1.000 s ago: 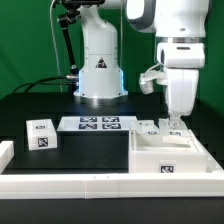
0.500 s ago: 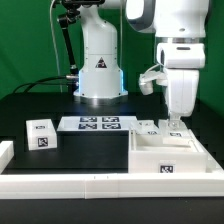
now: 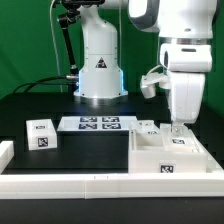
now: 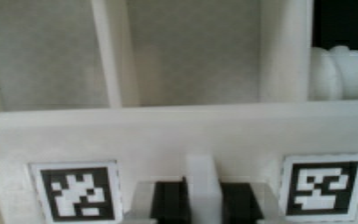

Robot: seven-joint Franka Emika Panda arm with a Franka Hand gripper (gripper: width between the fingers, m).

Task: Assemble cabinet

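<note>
The cabinet (image 3: 165, 155) is the large white box at the exterior view's right, with a tag on its front wall. My gripper (image 3: 178, 126) reaches straight down to its far wall, beside a small tagged block (image 3: 150, 129). In the wrist view the dark fingers (image 4: 165, 203) press on both sides of a thin white rib (image 4: 201, 185) of a separate tagged panel (image 4: 176, 135), so the gripper (image 4: 201, 205) is shut on it. Two tags flank the fingers. White bars and a round knob (image 4: 341, 72) lie beyond the panel.
A small tagged white block (image 3: 40, 133) sits at the exterior view's left. The marker board (image 3: 98, 124) lies in front of the arm's base (image 3: 99, 75). A long low white border rail (image 3: 100, 186) runs along the front.
My gripper has shifted slightly to the exterior view's right and a little lower. The held panel has moved with it; the cabinet's front and the other parts have not visibly moved.
</note>
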